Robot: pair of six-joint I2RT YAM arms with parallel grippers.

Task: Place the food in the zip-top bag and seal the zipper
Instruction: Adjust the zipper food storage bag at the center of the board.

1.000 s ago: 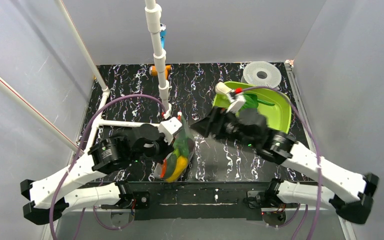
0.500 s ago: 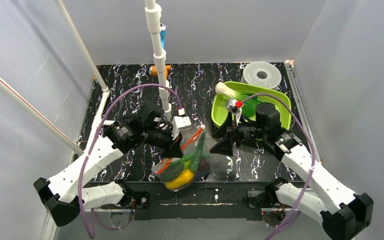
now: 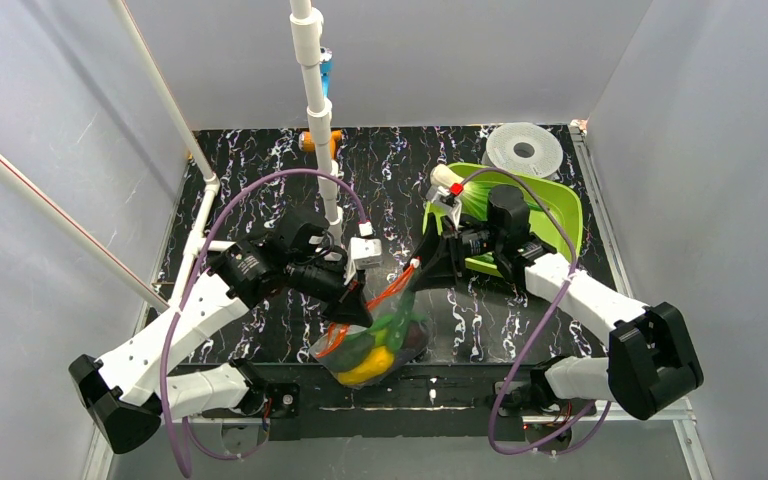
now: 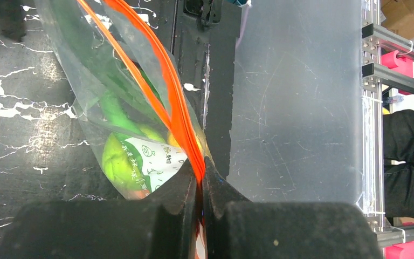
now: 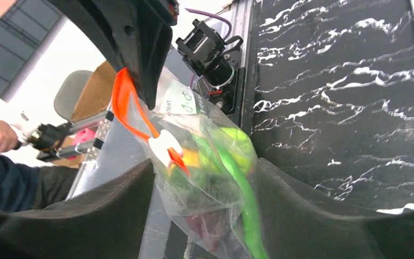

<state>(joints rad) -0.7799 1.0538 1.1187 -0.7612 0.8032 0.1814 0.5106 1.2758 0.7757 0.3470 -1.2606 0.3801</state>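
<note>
Left end effector [image 4: 201, 172] clamps the zipper [image 4: 161, 70] partway along, stuffed zip-top bag [image 3: 370, 350] hanging at the table's [image 3: 260, 170] near edge. Right end effector [image 5: 205, 183] gapes around it; I'd pinch the strip squarely, then slide.

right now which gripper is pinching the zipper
The left gripper: its jaws are shut on the orange zipper. The right gripper stands open around the bag.

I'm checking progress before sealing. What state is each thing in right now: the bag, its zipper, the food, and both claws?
bag, held up by its mouth edge, filled
zipper, partly open, its two strips split apart beyond the left claw
food, inside the bag
left claw, shut on the zipper
right claw, open, one finger on each side of the bag
</note>
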